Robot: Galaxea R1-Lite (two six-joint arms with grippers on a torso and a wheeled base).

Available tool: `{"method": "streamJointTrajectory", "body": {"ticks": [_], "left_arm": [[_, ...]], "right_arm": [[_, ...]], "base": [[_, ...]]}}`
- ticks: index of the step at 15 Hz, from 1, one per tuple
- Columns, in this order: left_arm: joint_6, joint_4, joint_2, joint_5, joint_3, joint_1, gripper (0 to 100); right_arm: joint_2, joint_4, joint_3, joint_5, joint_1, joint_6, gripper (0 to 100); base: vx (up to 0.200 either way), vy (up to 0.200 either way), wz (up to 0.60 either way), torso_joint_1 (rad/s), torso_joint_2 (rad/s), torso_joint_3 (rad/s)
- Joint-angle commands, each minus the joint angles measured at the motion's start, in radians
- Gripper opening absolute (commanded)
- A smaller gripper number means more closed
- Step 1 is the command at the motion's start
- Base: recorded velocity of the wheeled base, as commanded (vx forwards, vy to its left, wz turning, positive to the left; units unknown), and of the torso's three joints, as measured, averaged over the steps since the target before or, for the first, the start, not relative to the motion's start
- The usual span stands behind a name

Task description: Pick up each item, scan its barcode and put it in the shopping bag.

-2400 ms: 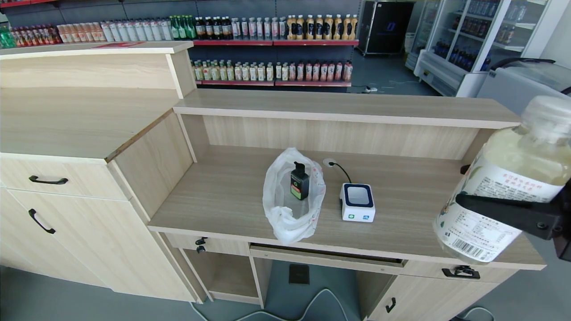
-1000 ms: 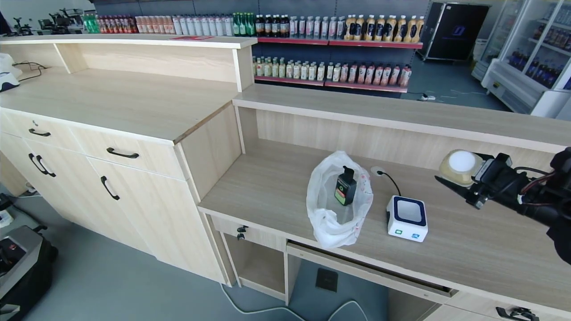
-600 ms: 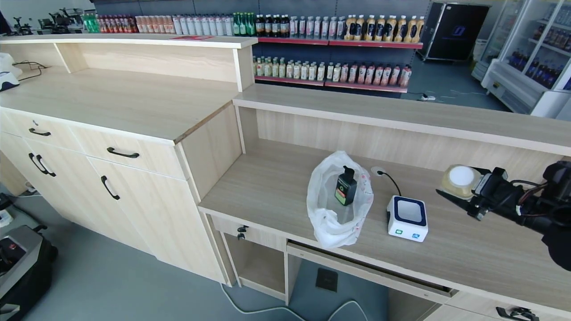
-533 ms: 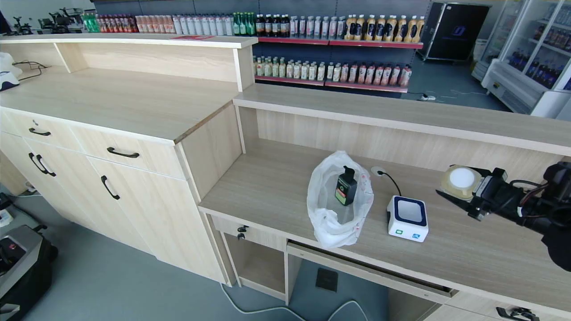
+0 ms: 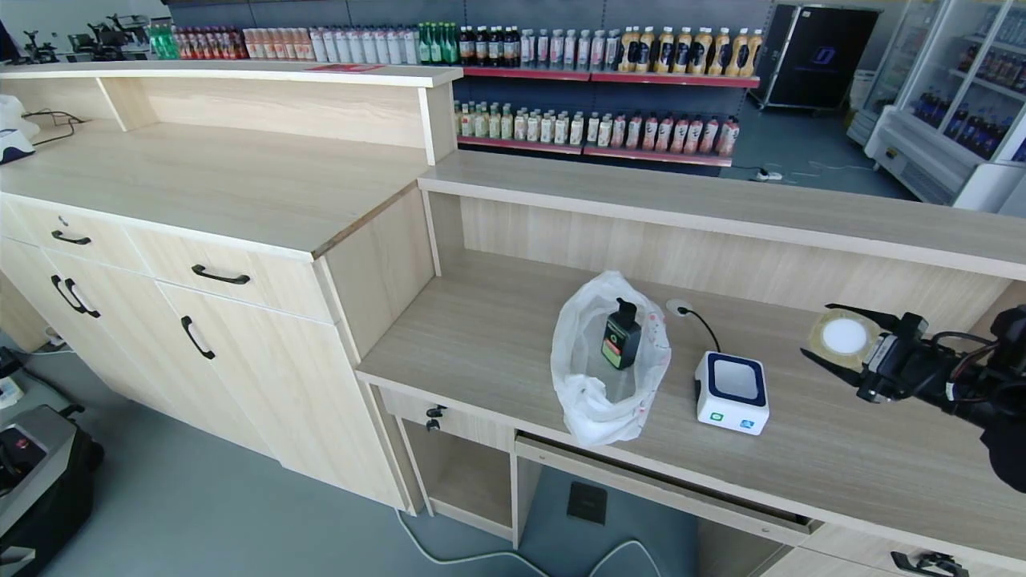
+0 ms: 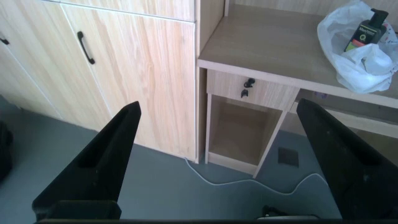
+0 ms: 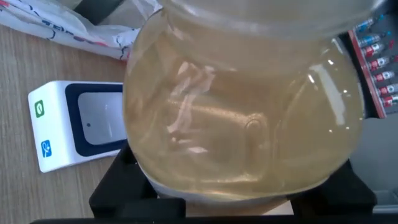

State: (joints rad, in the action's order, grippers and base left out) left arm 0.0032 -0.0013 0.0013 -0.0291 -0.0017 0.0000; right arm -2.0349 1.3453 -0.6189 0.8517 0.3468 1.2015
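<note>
My right gripper (image 5: 834, 335) is shut on a clear bottle of pale yellow drink (image 5: 844, 337) with a white cap. It holds the bottle tilted, low over the counter and to the right of the white scanner (image 5: 731, 391). The right wrist view has the bottle (image 7: 242, 106) close up, with the scanner (image 7: 81, 130) beyond it. The white shopping bag (image 5: 609, 361) stands open left of the scanner and holds a dark pump bottle (image 5: 623, 340). My left gripper (image 6: 217, 162) hangs open over the floor beside the counter, with the bag (image 6: 357, 53) far off.
The scanner's cable (image 5: 697, 320) runs to a hole in the counter (image 5: 481, 336). A raised ledge (image 5: 721, 204) backs the counter, and a higher counter (image 5: 200, 176) adjoins it on the left. Drawers and cabinet doors (image 6: 124, 56) are below.
The head camera has shifted since the oldest frame. Over the last second my right gripper has carried the bottle down and slightly right, closer to the counter.
</note>
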Motion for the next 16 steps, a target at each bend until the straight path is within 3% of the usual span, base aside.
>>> {"method": "streamJointTrajectory", "body": {"ticks": [1,16], "left_arm": [[0.000,0.000,0.000,0.000,0.000,0.000,100],[0.000,0.000,0.000,0.000,0.000,0.000,100]], "right_arm": [[-0.021,-0.002,-0.002,0.006,0.017,0.003,0],[-0.151,-0.002,-0.091,0.004,-0.009,0.020,0]], "base": [[0.000,0.000,0.00,0.000,0.00,0.000],[0.000,0.000,0.00,0.000,0.00,0.000]]}}
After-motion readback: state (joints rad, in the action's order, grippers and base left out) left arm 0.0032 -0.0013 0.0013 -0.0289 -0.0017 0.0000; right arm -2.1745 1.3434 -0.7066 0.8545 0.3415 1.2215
